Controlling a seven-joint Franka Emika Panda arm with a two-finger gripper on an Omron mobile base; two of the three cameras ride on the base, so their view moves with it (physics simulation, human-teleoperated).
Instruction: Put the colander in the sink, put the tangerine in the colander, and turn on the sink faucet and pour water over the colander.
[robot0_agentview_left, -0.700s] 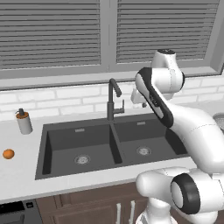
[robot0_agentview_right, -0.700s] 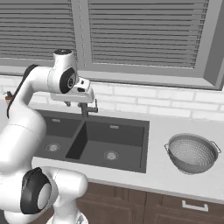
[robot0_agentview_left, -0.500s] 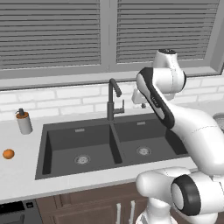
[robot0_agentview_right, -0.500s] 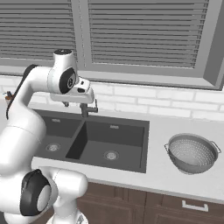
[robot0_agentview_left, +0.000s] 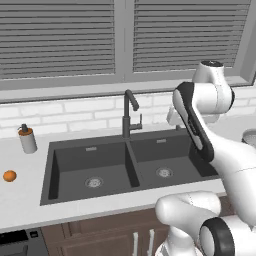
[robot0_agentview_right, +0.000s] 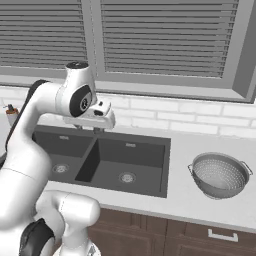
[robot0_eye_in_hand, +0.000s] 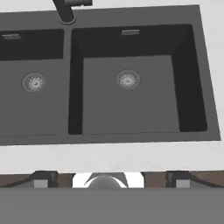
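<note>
Gripper (robot0_eye_in_hand: 111, 181) hung wide open, holding nothing, above the sink (robot0_eye_in_hand: 131, 109). The colander (robot0_agentview_right: 220, 174) sat far off to its right, the tangerine (robot0_agentview_left: 9, 175) to its left. No readable writing.

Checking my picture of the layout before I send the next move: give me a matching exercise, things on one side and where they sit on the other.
Things:
1. colander
2. tangerine
3. faucet
4. soap bottle

Places:
A. behind the divider between the two basins of the sink
B. on the counter to the right of the sink
C. near the wall, on the counter left of the sink
D. on the counter left of the sink, nearer the front edge

Pairs: 1-B, 2-D, 3-A, 4-C
</note>
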